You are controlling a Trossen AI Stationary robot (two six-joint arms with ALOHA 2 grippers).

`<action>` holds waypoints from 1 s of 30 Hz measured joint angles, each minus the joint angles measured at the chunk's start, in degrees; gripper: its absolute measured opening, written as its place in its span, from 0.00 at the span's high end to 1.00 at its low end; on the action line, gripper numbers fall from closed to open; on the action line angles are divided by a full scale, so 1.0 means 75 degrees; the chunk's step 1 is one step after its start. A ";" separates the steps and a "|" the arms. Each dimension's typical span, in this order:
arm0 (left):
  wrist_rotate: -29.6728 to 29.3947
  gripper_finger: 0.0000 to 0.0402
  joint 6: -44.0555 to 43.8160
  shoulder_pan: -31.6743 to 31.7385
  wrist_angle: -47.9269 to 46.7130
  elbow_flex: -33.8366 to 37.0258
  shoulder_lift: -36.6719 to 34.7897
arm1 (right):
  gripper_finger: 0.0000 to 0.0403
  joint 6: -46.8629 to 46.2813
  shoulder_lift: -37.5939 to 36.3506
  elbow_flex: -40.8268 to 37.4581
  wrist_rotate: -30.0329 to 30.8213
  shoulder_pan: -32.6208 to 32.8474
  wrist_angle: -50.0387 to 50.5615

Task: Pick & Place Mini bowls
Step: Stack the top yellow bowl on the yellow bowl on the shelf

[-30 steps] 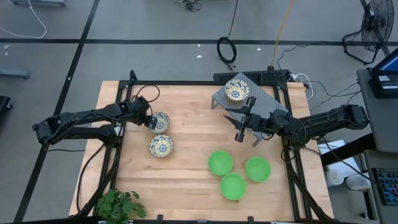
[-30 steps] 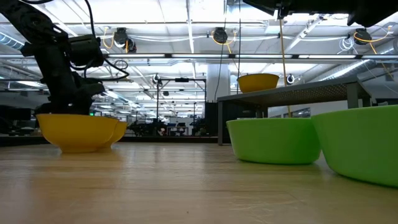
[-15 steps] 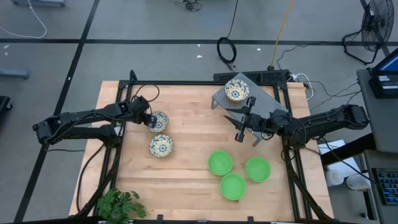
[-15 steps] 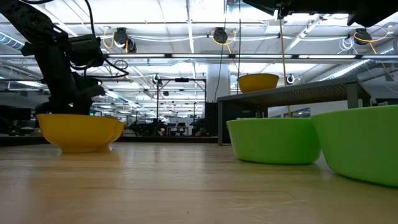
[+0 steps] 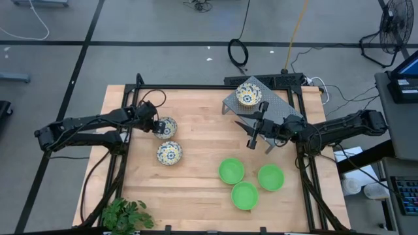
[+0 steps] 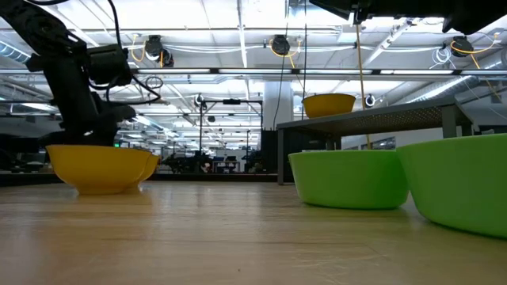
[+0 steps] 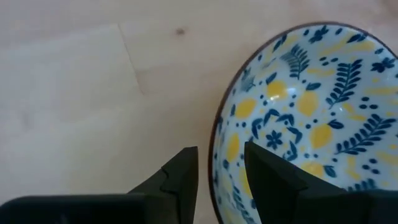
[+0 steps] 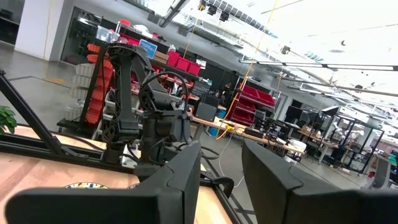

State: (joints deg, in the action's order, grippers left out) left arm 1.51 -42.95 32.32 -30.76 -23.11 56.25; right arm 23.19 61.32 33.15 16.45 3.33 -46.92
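While the left gripper (image 7: 221,171) straddles the rim of a patterned bowl (image 5: 167,127) near the tabletop's left edge, one finger inside and one outside, it has turned slightly over the last second: its fingers are still apart, so the lift has probably not begun. A second patterned bowl (image 5: 169,153) lies just beside it, nearer the front edge. A third (image 5: 247,94) rests on the grey rack (image 5: 281,108) at the back right corner. Three green bowls (image 5: 245,194) cluster toward the front right. The right gripper (image 5: 251,142) hangs empty beside the rack, fingers apart. In the low view the two left bowls overlap, and the rim between the fingers is hidden.
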 joint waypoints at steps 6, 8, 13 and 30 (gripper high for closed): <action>0.0834 0.67 -0.0144 -0.0003 -0.0129 -0.0203 0.0000 | 0.74 0.0001 0.0000 0.0000 0.0000 0.0000 0.0000; 0.0664 0.67 -0.0071 -0.0005 -0.0237 -0.0380 0.0000 | 0.74 0.0000 0.0000 0.0000 0.0000 0.0000 0.0000; -0.0030 0.67 -0.0165 0.0003 -0.0862 -0.0716 -0.0002 | 0.74 0.0001 0.0000 0.0000 0.0000 -0.0002 0.0000; -0.0558 0.67 -0.0549 -0.0305 -0.1245 -0.0702 0.0000 | 0.74 0.0000 -0.0003 0.0000 0.0000 0.0000 0.0000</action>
State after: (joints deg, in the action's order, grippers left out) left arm -2.67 -47.07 30.03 -40.10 -28.38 56.25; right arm 23.20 61.30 33.15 16.45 3.33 -46.92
